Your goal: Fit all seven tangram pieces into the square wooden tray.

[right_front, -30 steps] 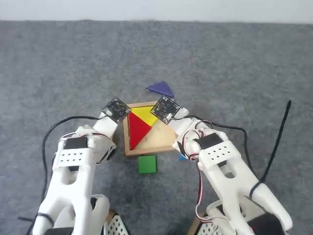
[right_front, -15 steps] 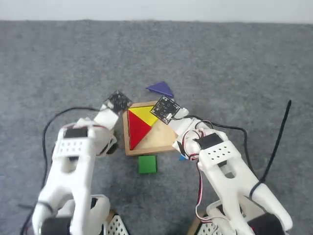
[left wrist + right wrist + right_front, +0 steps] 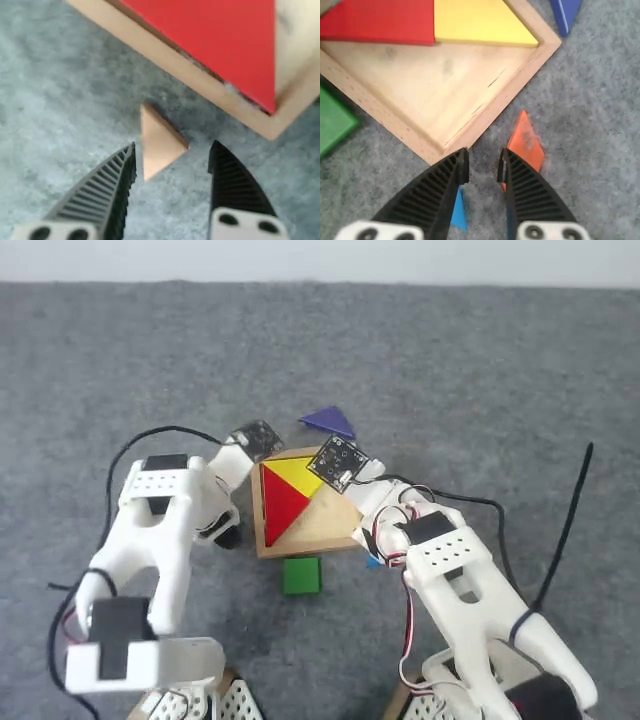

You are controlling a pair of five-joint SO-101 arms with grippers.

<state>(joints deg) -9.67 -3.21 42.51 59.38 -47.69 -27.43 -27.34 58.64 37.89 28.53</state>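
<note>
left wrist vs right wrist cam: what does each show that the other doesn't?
Left wrist, not right: a small tan triangle on the carpet, inside the open left end effector. Right wrist, not left: yellow triangle, green square, orange piece, dark blue triangle, light blue piece. Shared: red triangle, wooden tray, carpet.

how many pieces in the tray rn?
2. Red triangle on the tray's left side, yellow triangle along its far edge, the two touching. The rest of the floor shows bare wood, so none seems hidden.
</note>
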